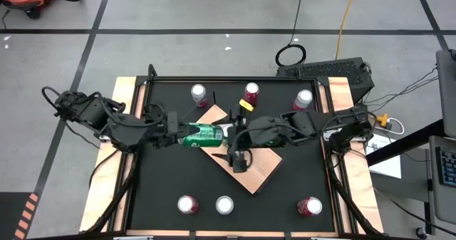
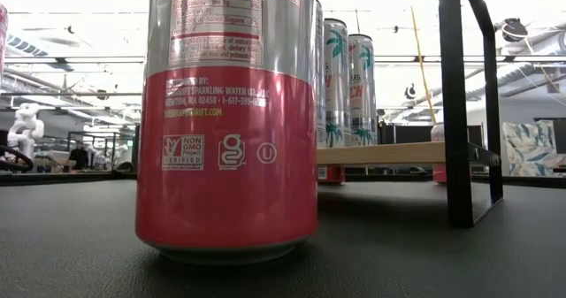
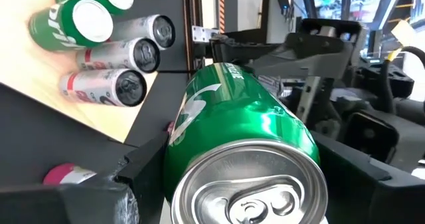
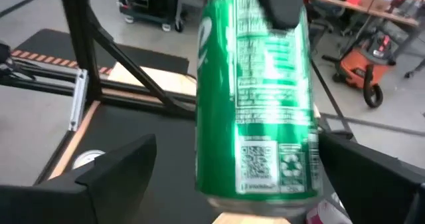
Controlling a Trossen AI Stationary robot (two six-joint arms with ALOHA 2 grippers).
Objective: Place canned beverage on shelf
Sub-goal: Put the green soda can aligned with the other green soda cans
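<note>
Over the shelf's left edge: the green can (image 1: 201, 134) hangs on its side, clear of the table, between the two grippers.
Can's hold: the left gripper (image 1: 179, 132) pinches it around the body, top end toward that wrist.
Right gripper (image 1: 229, 132): fingers (image 4: 109, 171) spread wide, one on each side of the can's base end and not touching it.
Shelf (image 1: 258, 174): tan board set cornerwise at mid-table, cans already standing on it, bare wood on its near part.
Doing it well: probably turn the can upright before lowering, base flat on bare board, away from the standing cans.
Arm pose: both arms reach inward from the table's sides, wrists nearly level, meeting at the can.
</note>
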